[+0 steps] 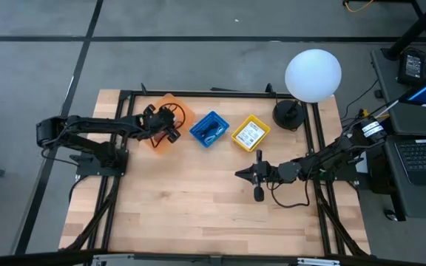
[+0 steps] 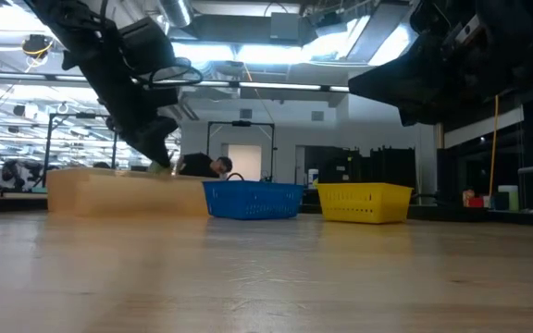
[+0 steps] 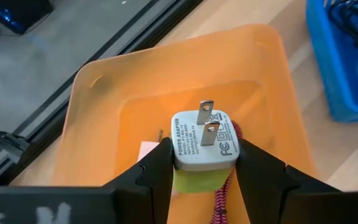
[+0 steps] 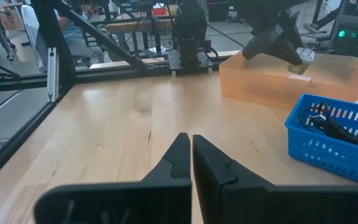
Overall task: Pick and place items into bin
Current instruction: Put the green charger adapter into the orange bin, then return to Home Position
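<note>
My left gripper (image 3: pixel 204 163) hangs over the orange bin (image 3: pixel 104 106) at the table's far left and is shut on a white plug adapter (image 3: pixel 199 144) with two metal prongs and printed text. A yellow-green piece (image 3: pixel 197 182) shows just under the adapter. A red braided cord (image 3: pixel 226 193) and a pink block (image 3: pixel 148 149) lie in the bin below. In the high view the left gripper (image 1: pixel 167 127) is above the orange bin (image 1: pixel 174 111). My right gripper (image 4: pixel 192 144) is shut and hovers over bare table right of centre (image 1: pixel 239 175). A black coiled cable (image 4: pixel 328 124) lies in the blue basket. My left gripper pinches the white adapter between its two fingers, one on each side face of the body (image 3: pixel 180 158), with the prongs (image 3: pixel 207 118) pointing back toward the wrist. The fingers slant down from the table's left. The adapter is lifted clear, inside the orange bin's opening.
A blue basket (image 1: pixel 209 129) and a yellow basket (image 1: pixel 251 134) holding a white printed packet stand to the right of the orange bin along the far side. A black-based lamp with a white globe (image 1: pixel 313 74) stands at the far right. Bare wood (image 1: pixel 198 199) fills the near half.
</note>
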